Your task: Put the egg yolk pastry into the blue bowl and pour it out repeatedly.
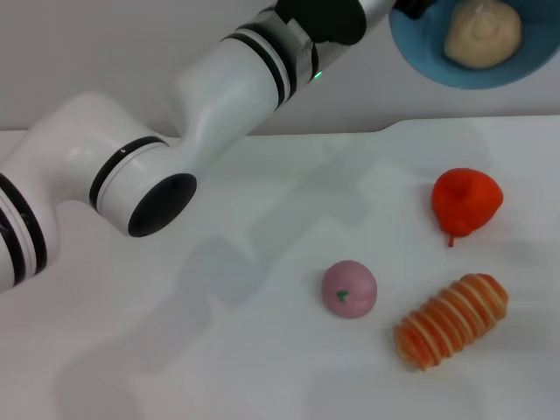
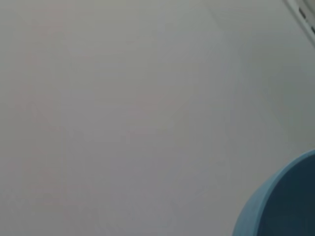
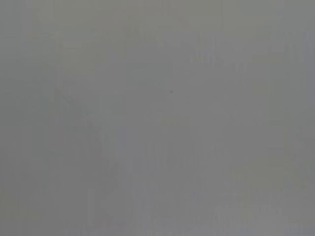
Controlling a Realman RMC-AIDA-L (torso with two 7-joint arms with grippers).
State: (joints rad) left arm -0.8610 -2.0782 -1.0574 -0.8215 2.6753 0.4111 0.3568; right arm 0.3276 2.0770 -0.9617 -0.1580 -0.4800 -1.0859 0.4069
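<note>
While the left arm [image 1: 219,96] is reaching across the white table [image 1: 262,367], the blue bowl [image 1: 429,61] is hanging high above the far right side, tilted toward the camera. The egg yolk pastry [image 1: 482,32] is lying inside it. The left gripper is meeting the bowl's rim at the picture's top edge, and I cannot tell how its claw is standing. A pink ball [image 1: 349,289], a ridged orange bread [image 1: 451,320] and a red fruit [image 1: 466,200] are resting on the table below.

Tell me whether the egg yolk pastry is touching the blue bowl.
Touching. The head view shows the egg yolk pastry resting inside the blue bowl, which the left arm holds raised above the table, with no gap between pastry and inner wall.
</note>
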